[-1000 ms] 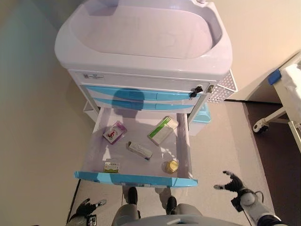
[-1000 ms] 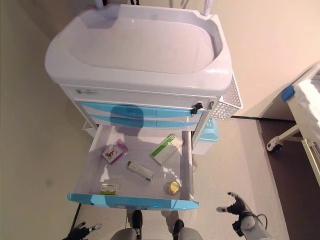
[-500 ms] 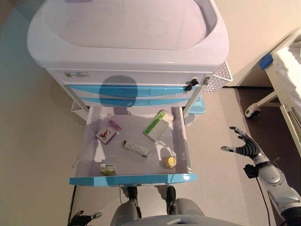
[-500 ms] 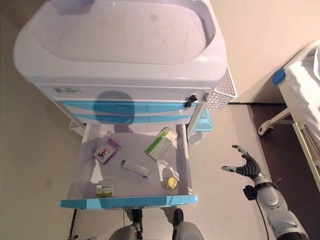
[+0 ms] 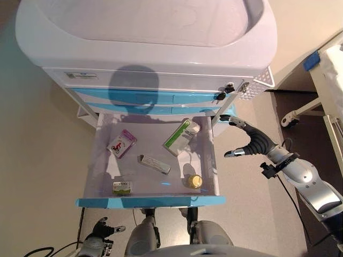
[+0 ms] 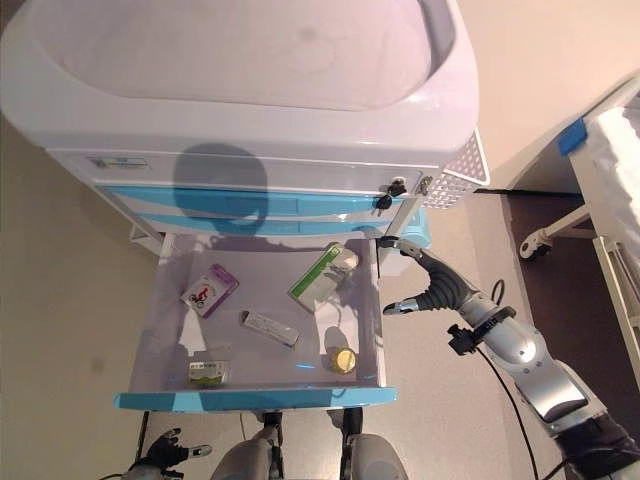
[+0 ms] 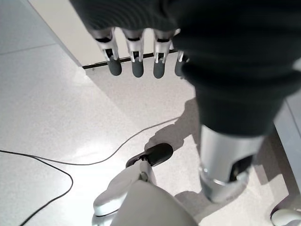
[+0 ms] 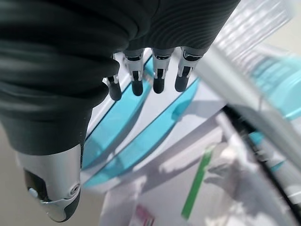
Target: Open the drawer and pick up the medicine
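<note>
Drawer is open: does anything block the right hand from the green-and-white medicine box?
Only the open drawer's right side wall lies between the open right hand, outside it, and the green-and-white medicine box inside. Nothing covers the box from above.

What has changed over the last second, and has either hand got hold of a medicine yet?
The right hand has come up from low beside the drawer's front corner to the open drawer's right rim, fingers open, holding nothing. The view has also shifted, so the camera moved. The left hand stays low, empty. The green-and-white box, purple box, long box, small green box and yellow-capped bottle lie as before.
</note>
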`<state>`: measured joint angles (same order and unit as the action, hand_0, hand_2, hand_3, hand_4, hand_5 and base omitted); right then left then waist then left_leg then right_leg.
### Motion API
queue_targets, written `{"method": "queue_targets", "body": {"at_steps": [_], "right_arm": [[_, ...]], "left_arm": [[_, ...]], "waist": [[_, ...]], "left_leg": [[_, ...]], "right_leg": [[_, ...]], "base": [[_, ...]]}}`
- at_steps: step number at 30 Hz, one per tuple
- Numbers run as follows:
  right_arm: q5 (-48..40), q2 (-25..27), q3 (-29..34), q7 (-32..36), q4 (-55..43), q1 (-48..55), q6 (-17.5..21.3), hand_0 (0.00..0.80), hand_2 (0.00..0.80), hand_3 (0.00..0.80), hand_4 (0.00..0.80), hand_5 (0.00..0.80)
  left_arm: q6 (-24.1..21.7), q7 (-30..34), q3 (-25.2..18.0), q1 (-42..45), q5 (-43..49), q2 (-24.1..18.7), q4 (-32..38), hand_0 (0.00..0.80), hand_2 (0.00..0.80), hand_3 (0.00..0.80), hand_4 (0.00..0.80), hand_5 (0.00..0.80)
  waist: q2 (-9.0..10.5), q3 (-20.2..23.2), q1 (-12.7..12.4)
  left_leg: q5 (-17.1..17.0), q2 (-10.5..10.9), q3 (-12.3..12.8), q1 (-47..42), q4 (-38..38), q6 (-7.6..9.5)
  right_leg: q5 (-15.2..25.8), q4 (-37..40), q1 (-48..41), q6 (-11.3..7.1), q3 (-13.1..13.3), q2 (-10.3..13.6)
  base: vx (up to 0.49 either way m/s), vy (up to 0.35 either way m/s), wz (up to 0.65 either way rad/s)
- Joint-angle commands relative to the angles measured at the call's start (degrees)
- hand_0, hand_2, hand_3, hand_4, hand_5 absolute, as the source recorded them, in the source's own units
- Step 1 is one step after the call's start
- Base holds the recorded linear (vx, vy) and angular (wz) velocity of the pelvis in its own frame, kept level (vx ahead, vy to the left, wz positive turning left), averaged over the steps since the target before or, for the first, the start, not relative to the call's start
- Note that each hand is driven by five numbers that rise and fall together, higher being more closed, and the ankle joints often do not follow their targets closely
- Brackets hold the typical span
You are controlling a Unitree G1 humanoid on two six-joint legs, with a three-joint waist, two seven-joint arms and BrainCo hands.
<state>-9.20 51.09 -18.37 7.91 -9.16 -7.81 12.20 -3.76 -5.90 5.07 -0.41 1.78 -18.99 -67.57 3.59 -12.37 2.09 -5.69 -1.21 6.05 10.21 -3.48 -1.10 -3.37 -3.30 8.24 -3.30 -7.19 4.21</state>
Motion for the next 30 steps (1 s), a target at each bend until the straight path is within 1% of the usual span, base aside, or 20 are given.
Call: {"method": "queue_targets", "body": {"at_steps": [1, 2, 3, 6, 10, 11, 13, 14, 15, 16, 17, 18, 20, 22, 23, 26, 27, 28, 29, 30], "right_arm": [[-1.6, 0.5, -2.0, 0.2, -5.3, -3.9, 2.6, 0.0, 0.0, 0.0, 0.0, 0.0], [-1.6, 0.5, -2.1, 0.2, -5.2, -4.0, 2.7, 0.0, 0.0, 0.0, 0.0, 0.0], [-0.6, 0.4, -4.4, 0.0, -6.1, -7.0, 2.6, 0.0, 0.0, 0.0, 0.0, 0.0], [0.3, -0.5, -8.1, -0.1, -6.5, -11.3, 2.5, 0.0, 0.0, 0.0, 0.0, 0.0], [0.7, -3.2, -12.8, 0.0, -7.0, -16.8, 2.4, 0.0, 0.0, 0.0, 0.0, 0.0], [0.7, -3.2, -12.8, 0.0, -7.0, -16.8, 2.4, 0.0, 0.0, 0.0, 0.0, 0.0], [0.9, -4.9, -15.4, 0.1, -6.7, -19.4, 2.1, 0.0, 0.0, 0.0, 0.0, 0.0], [0.9, -4.9, -15.5, 0.1, -6.6, -19.6, 2.1, 0.0, 0.0, 0.0, 0.0, 0.0], [1.4, -6.3, -17.3, 0.3, -5.2, -21.4, 1.6, 0.0, 0.0, 0.0, 0.0, 0.0], [1.4, -6.4, -17.4, 0.3, -5.1, -21.5, 1.6, 0.0, 0.0, 0.0, 0.0, 0.0], [1.9, -8.4, -19.2, 0.2, -2.7, -22.5, 1.0, 0.0, 0.0, 0.0, 0.0, 0.0], [1.9, -8.5, -19.4, 0.1, -2.5, -22.7, 1.1, 0.0, 0.0, 0.0, 0.0, 0.0], [4.4, -10.7, -21.8, -0.4, 1.7, -24.7, 0.1, 0.0, 0.0, 0.0, 0.0, 0.0], [5.3, -11.6, -22.4, -0.7, 3.1, -25.2, 0.0, 0.0, 0.0, 0.0, 0.0, 0.0], [6.8, -13.4, -23.5, -1.2, 6.4, -25.7, -0.5, 0.0, 0.0, 0.0, 0.0, 0.0], [10.9, -16.0, -24.2, -3.2, 11.1, -26.5, -1.0, 0.0, 0.0, 0.0, 0.0, 0.0], [11.0, -16.1, -24.2, -3.3, 11.3, -26.5, -1.0, 0.0, 0.0, 0.0, 0.0, 0.0], [15.4, -17.5, -25.1, -4.6, 14.4, -27.9, -1.4, 0.0, 0.0, 0.0, 0.0, 0.0], [17.3, -18.3, -25.5, -5.4, 16.0, -28.6, -1.6, 0.0, 0.0, 0.0, 0.0, 0.0], [17.4, -18.4, -25.5, -5.5, 16.1, -28.6, -1.5, 0.0, 0.0, 0.0, 0.0, 0.0]], "left_arm": [[-0.3, -0.9, 0.4, -0.9, 2.1, -0.9, -0.9, 0.0, 0.0, 0.0, 0.0, 0.0], [-0.3, -0.9, 0.4, -0.8, 2.1, -0.9, -0.9, 0.0, 0.0, 0.0, 0.0, 0.0], [-0.3, -1.1, 0.8, -0.9, 2.2, -0.9, -0.7, 0.0, 0.0, 0.0, 0.0, 0.0], [-0.2, -1.5, 1.1, -1.0, 2.4, -1.0, -0.9, 0.0, 0.0, 0.0, 0.0, 0.0], [-0.2, -2.2, 1.7, -1.4, 2.6, -0.9, -1.1, 0.0, 0.0, 0.0, 0.0, 0.0], [-0.2, -2.2, 1.6, -1.4, 2.6, -0.9, -1.1, 0.0, 0.0, 0.0, 0.0, 0.0], [-0.2, -2.7, 2.1, -1.2, 2.1, -0.8, -0.6, 0.0, 0.0, 0.0, 0.0, 0.0], [-0.2, -2.7, 2.0, -1.2, 2.1, -0.7, -0.6, 0.0, 0.0, 0.0, 0.0, 0.0], [-0.2, -2.9, 2.3, -1.2, 1.8, -0.7, -0.4, 0.0, 0.0, 0.0, 0.0, 0.0], [-0.2, -2.9, 2.3, -1.2, 1.8, -0.7, -0.4, 0.0, 0.0, 0.0, 0.0, 0.0], [-0.3, -3.2, 2.6, -1.2, 1.5, -0.7, -0.2, 0.0, 0.0, 0.0, 0.0, 0.0], [-0.3, -3.2, 2.5, -1.2, 1.5, -0.7, -0.2, 0.0, 0.0, 0.0, 0.0, 0.0], [-0.3, -3.6, 2.9, -1.3, 1.4, -0.7, -0.1, 0.0, 0.0, 0.0, 0.0, 0.0], [-0.2, -3.8, 3.0, -1.3, 1.3, -0.8, -0.2, 0.0, 0.0, 0.0, 0.0, 0.0], [-0.1, -4.1, 3.3, -1.2, 1.2, -0.7, -0.3, 0.0, 0.0, 0.0, 0.0, 0.0], [-0.1, -4.5, 3.8, -1.3, 1.2, -0.8, -0.4, 0.0, 0.0, 0.0, 0.0, 0.0], [-0.1, -4.5, 3.8, -1.3, 1.2, -0.8, -0.4, 0.0, 0.0, 0.0, 0.0, 0.0], [-0.1, -4.9, 4.2, -1.4, 1.1, -0.8, -0.4, 0.0, 0.0, 0.0, 0.0, 0.0], [-0.2, -5.0, 4.4, -1.5, 1.1, -0.7, -0.3, 0.0, 0.0, 0.0, 0.0, 0.0], [-0.2, -5.0, 4.4, -1.5, 1.0, -0.7, -0.3, 0.0, 0.0, 0.0, 0.0, 0.0]], "waist": [[2.18, 0.9, -1.5], [2.18, 0.9, -1.5], [2.17, 0.8, -1.9], [2.09, 0.5, -2.3], [2.07, 0.2, -3.0], [2.07, 0.2, -2.9], [2.05, 0.0, -3.6], [2.05, 0.0, -3.5], [2.02, -0.2, -3.9], [2.03, -0.2, -3.9], [1.98, -0.4, -4.4], [2.0, -0.4, -4.3], [2.08, -0.8, -4.9], [2.13, -0.9, -5.0], [2.22, -1.0, -5.3], [2.29, -1.2, -5.8], [2.32, -1.2, -5.8], [2.35, -1.4, -6.2], [2.38, -1.4, -6.4], [2.4, -1.4, -6.3]], "left_leg": [[2.3, 3.3, -1.1, 0.9, 2.0, 1.67], [2.3, 3.3, -1.1, 0.9, 2.0, 1.67], [2.2, 3.3, -1.4, 0.9, 1.9, 1.67], [2.1, 3.4, -1.7, 0.9, 1.8, 1.67], [2.1, 3.4, -2.2, 0.9, 1.9, 1.69], [2.1, 3.4, -2.3, 0.9, 1.9, 1.69], [2.0, 3.5, -2.7, 1.1, 2.0, 1.78], [2.0, 3.5, -2.7, 1.1, 2.0, 1.78], [2.0, 3.5, -3.1, 1.2, 2.0, 1.83], [2.0, 3.5, -3.1, 1.2, 2.0, 1.83], [1.9, 3.6, -3.4, 1.3, 2.1, 1.84], [1.9, 3.6, -3.4, 1.3, 2.1, 1.84], [1.7, 3.6, -3.8, 1.7, 2.2, 1.84], [1.6, 3.5, -4.0, 1.8, 2.1, 1.82], [1.5, 3.5, -4.2, 2.0, 2.1, 1.82], [1.3, 3.5, -4.5, 2.4, 2.0, 1.82], [1.3, 3.5, -4.5, 2.4, 2.0, 1.82], [1.2, 3.5, -4.7, 2.7, 2.0, 1.86], [1.2, 3.5, -4.9, 2.8, 2.0, 1.87], [1.2, 3.5, -4.9, 2.8, 2.0, 1.87]], "right_leg": [[9.2, 1.1, 5.0, -2.6, 0.8, 1.4], [9.2, 1.1, 5.0, -2.6, 0.8, 1.4], [9.2, 1.1, 5.0, -2.56, 0.5, 1.4], [9.1, 1.0, 4.9, -2.5, 0.1, 1.5], [8.8, 0.8, 4.6, -2.37, -0.4, 1.5], [8.8, 0.8, 4.6, -2.37, -0.4, 1.5], [8.6, 0.6, 4.6, -2.29, -0.8, 1.6], [8.6, 0.6, 4.6, -2.29, -0.9, 1.6], [8.4, 0.5, 4.6, -2.21, -1.2, 1.7], [8.4, 0.5, 4.6, -2.21, -1.2, 1.7], [8.4, 0.4, 4.6, -2.15, -1.5, 1.7], [8.3, 0.4, 4.6, -2.15, -1.5, 1.7], [8.3, 0.3, 4.7, -2.08, -2.0, 1.8], [8.3, 0.4, 4.7, -2.07, -2.1, 1.8], [8.3, 0.3, 4.8, -2.06, -2.4, 1.9], [8.3, 0.3, 5.0, -2.06, -2.7, 2.0], [8.3, 0.3, 5.0, -2.06, -2.7, 2.0], [8.4, 0.3, 5.2, -2.04, -2.9, 2.0], [8.4, 0.3, 5.2, -2.03, -3.0, 2.0], [8.4, 0.3, 5.2, -2.03, -3.0, 2.0]], "base": [[-0.005, -0.013, 0.08], [-0.005, -0.022, 0.09], [-0.002, -0.023, 0.12], [0.0, -0.018, 0.06], [0.007, -0.018, 0.11], [0.004, -0.013, 0.09], [-0.002, -0.013, 0.08], [-0.003, -0.017, 0.09], [-0.001, -0.01, 0.08], [0.001, -0.024, 0.17], [0.002, -0.015, 0.16], [-0.002, -0.026, 0.16], [-0.01, -0.02, 0.09], [-0.007, -0.012, 0.09], [-0.002, -0.013, 0.11], [-0.002, -0.014, 0.12], [-0.004, -0.012, 0.16], [-0.003, -0.011, 0.15], [-0.003, -0.011, 0.11], [0.0, 0.0, 0.0]]}}
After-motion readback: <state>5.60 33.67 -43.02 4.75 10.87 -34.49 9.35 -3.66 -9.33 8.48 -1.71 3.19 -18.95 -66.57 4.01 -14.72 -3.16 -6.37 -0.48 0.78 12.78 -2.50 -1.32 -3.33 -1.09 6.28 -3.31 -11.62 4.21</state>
